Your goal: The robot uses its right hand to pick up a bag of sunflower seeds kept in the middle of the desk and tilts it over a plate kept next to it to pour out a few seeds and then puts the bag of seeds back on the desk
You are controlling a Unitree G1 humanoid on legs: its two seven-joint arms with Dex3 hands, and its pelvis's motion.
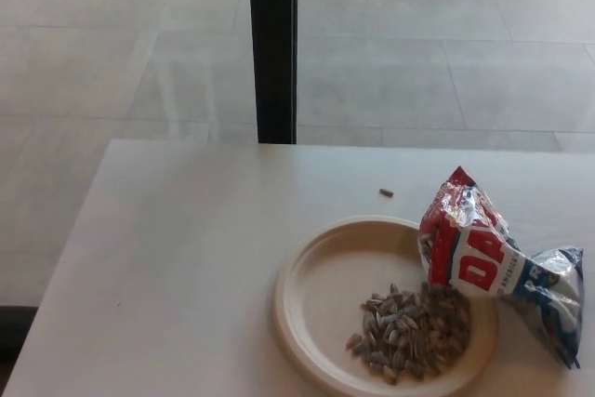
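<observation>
Fingers: neither hand is in the head view, so their state can't be told.

Sunflower seed bag (491, 262) lies on its side on the white table (186, 258), unheld. Crinkled glossy foil, red and white print with a blue-silver tail end. Its open red mouth points up and toward the plate (321, 295) and overlaps the plate's right rim; the tail end trails away from the plate toward the table's right side and nearly reaches the frame edge.

Plate is round, cream, matte, looks like paper or fibre, with a raised lip. Its near rim is cut off by the bottom of the frame. Seed pile (411, 327) sits in the plate's near-right part, grey-brown striped shells, loosely heaped, touching the bag's mouth area. Far and left parts of the plate are bare.

One stray seed (386, 192) lies on the table beyond the plate, apart from it.

Table surface is smooth and flat. Left of the plate is a wide open stretch to the table's left edge; beyond the plate an open band runs to the far edge. Past that edge: a dark vertical post (273, 44) and grey tiled floor (121, 53).
</observation>
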